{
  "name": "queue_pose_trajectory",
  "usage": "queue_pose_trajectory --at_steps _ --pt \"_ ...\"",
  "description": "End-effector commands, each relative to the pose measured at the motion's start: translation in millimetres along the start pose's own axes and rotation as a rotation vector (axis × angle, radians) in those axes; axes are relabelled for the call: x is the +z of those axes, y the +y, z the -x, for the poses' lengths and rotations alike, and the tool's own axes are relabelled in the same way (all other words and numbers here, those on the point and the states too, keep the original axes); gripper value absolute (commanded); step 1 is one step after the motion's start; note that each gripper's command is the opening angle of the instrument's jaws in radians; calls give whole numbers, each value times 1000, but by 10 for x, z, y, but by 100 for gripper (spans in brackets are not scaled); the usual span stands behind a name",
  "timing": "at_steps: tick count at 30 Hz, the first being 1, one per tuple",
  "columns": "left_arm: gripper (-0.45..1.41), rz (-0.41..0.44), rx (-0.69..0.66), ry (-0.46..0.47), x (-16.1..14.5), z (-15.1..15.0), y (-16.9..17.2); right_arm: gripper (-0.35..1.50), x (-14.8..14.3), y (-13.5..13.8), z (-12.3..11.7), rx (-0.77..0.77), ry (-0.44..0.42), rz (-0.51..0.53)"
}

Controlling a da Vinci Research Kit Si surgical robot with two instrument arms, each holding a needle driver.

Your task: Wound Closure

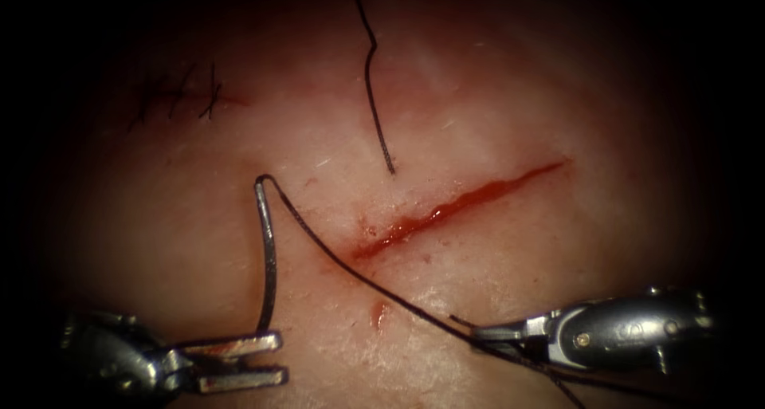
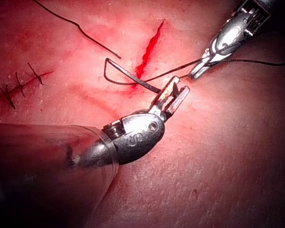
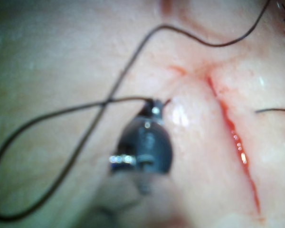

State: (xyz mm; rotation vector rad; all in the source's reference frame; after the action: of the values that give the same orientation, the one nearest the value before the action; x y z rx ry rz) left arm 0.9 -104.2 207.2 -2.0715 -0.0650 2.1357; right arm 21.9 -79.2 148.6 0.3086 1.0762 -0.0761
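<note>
Left steel needle driver [image 1: 239, 359], jaws parted, the curved steel needle [image 1: 268, 249] ending at its upper jaw, clear of the pale pork tissue [image 1: 494, 98], left of the red open cut [image 1: 454, 207]. Right steel needle driver [image 1: 498, 332] is clamped on the black thread [image 1: 351, 261] trailing from the needle.
</note>
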Motion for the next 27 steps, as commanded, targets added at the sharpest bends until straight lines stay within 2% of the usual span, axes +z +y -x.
queue_pose_trajectory --at_steps 1,6,15,23,24,25,26,27 --pt "-45 7 -8 5 11 8 13 -35 -7 -17 9 11 0 -1" --pt "-45 23 -17 18 34 18 26 -35 -45 -43 23 23 -8 -3" --pt "-45 37 -29 20 38 22 42 -35 -102 -92 47 52 -18 -12" --pt "-45 47 -27 19 38 25 43 -35 -112 -103 46 72 -21 -17" --pt "-45 49 -27 20 37 25 42 9 -113 -102 45 74 -22 -1" --pt "-45 53 -28 19 35 24 42 78 -114 -98 43 78 -29 30" --pt "-45 58 -29 22 32 24 41 121 -116 -95 42 84 -30 58" --pt "-45 56 -31 20 27 22 39 131 -118 -91 40 92 -31 71"
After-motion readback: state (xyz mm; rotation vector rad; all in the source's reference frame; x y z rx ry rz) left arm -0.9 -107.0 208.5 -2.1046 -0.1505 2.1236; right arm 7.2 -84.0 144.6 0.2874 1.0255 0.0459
